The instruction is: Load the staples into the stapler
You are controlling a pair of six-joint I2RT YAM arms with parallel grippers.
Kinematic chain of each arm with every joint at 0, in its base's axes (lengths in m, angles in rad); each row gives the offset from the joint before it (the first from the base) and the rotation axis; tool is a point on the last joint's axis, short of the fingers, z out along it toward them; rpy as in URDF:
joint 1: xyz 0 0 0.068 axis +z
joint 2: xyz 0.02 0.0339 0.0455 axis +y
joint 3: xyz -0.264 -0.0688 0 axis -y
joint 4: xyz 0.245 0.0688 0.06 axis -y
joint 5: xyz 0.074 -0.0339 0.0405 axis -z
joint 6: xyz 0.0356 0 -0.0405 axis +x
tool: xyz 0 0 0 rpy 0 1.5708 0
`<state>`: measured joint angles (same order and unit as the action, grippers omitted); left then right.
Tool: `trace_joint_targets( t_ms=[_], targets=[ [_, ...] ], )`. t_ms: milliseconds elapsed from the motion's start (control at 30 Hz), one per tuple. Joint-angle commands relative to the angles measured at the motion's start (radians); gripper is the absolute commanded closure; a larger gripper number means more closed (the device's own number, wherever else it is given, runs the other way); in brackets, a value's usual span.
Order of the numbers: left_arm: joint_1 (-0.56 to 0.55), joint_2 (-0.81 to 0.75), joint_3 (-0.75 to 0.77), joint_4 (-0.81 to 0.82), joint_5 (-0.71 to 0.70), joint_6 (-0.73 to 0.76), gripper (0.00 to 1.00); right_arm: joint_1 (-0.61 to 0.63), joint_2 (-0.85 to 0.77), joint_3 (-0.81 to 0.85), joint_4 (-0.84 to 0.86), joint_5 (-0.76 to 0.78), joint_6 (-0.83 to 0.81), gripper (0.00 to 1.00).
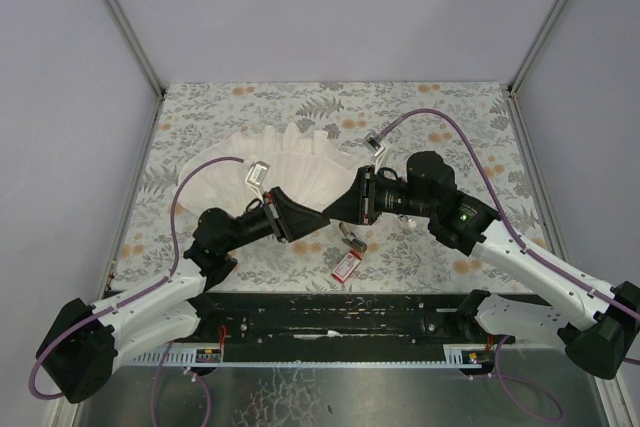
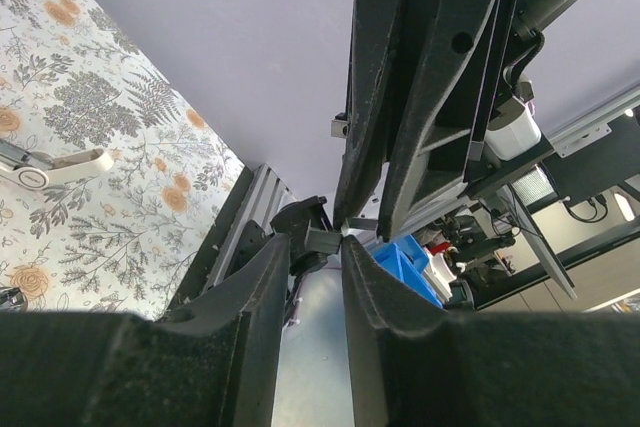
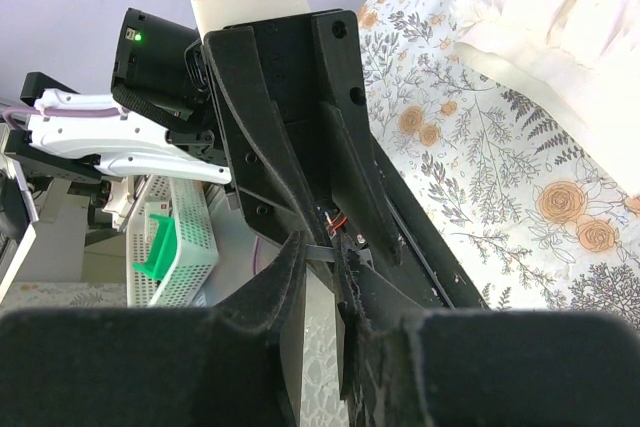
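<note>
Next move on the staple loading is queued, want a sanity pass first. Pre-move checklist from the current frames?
1. Right jaws gripping: ok, shut on a thin grey strip.
2. Left jaws seated on that strip: cannot tell; they straddle its other end, but contact is unclear.
3. Strip is the staples: cannot tell, too small.
4. Stapler free: ok, it lies on the table beside the red box, with nothing gripping it.
5. Red box open or shut: cannot tell.
</note>
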<state>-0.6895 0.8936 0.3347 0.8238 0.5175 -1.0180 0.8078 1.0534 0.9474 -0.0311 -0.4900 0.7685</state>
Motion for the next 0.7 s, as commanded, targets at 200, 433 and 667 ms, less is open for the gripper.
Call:
trace_joint_targets(
  t_ms=[200,433,667],
  targets=[
    [-0.005,-0.024,-0.010,-0.016,-0.025,-0.007,0.81,-0.007,-0.043,0.019,0.051,0.013,0.000,0.83],
    [-0.006,-0.073,-0.025,-0.209,-0.075,0.019,0.81,-0.008,-0.050,0.013,0.026,0.033,-0.020,0.83],
    [-0.005,-0.034,0.119,-0.660,-0.203,0.205,0.54,-0.007,-0.062,0.006,-0.209,0.254,-0.248,0.83]
  ],
)
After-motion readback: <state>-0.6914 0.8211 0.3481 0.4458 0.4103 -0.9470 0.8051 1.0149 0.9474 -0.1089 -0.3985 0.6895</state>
